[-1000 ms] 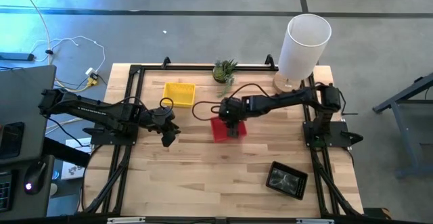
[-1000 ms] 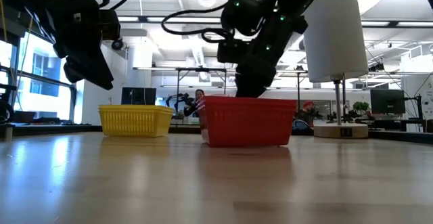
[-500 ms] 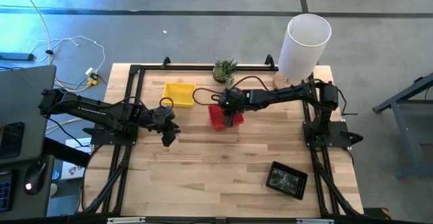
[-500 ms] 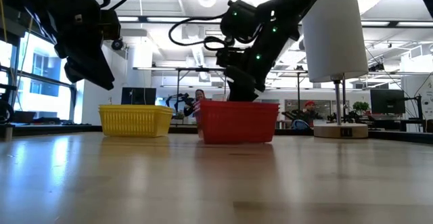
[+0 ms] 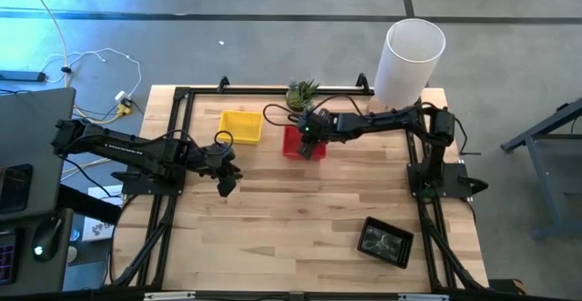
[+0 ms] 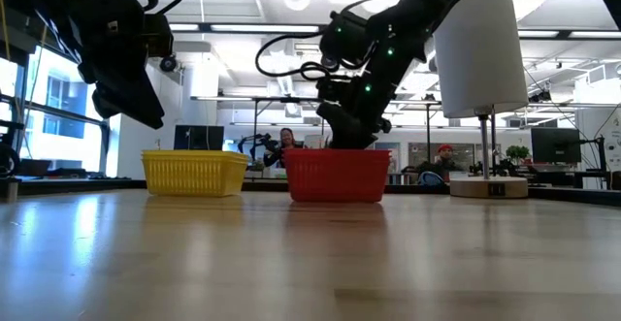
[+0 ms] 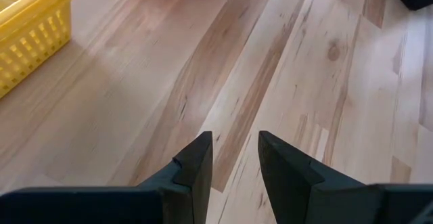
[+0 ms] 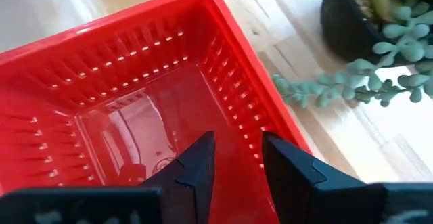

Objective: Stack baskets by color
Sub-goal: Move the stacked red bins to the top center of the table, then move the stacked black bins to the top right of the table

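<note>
Wooden bench [image 5: 300,219] is carrying everything. White cylinder [image 5: 409,60] is standing at the far right corner. Right end effector [image 5: 307,143] is reaching down into the red basket [image 5: 293,143], fingers slightly parted, whether gripping the wall cannot be told. Left end effector [image 5: 225,185] is hovering over bare wood, fingers apart, empty. Yellow basket [image 5: 241,125] is sitting just left of the red one; black basket [image 5: 386,242] is lying near the front right. Potted plant [image 5: 302,95] is standing just behind the red basket.

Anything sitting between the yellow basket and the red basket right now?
Nothing: the high view shows only a narrow strip of bare table between the yellow basket and the red basket.
</note>
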{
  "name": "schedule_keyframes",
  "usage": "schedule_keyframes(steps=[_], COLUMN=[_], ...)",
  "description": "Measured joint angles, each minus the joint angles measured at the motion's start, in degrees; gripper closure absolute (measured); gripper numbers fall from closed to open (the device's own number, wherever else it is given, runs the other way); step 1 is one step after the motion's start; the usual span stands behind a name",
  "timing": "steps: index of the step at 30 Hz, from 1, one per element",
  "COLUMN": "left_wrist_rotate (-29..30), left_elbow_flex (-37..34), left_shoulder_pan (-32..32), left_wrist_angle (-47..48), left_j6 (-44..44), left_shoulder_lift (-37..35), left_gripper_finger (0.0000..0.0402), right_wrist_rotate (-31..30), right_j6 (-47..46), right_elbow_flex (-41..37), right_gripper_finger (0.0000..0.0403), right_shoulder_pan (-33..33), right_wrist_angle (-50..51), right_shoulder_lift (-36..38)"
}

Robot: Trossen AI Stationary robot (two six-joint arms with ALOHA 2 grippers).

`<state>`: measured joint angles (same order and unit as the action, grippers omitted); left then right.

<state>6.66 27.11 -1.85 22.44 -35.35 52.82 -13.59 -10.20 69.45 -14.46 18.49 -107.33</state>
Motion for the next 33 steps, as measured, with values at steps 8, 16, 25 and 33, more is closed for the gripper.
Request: schedule_keyframes(steps=[8, 16, 25, 33], left_wrist_rotate=[-0.02, -0.02, -0.04, -0.04], left_elbow_flex=[0.00, -0.02, -0.02, -0.02], left_shoulder_pan=[0.00, 0.00, 0.00, 0.02], left_wrist_angle=[0.00, 0.00, 0.00, 0.00], left_j6=[0.00, 0.00, 0.00, 1.48], left_shoulder_lift=[0.00, 0.00, 0.00, 0.00], left_gripper_finger=[0.0293, 0.0293, 0.0293, 0.0293], right_wrist_rotate=[0.01, 0.32, 1.05, 3.41], right_j6=[1.64, 5.19, 7.77, 7.54], right_elbow_flex=[0.00, 0.39, 10.77, 15.56], right_gripper_finger=[0.0293, 0.0293, 0.0293, 0.0293], right_shoulder_pan=[-2.47, -3.96, -0.29, 5.18], right_wrist_angle=[-1.35, -1.56, 15.19, 30.68], right_shoulder_lift=[0.02, 0.02, 0.06, 0.07])
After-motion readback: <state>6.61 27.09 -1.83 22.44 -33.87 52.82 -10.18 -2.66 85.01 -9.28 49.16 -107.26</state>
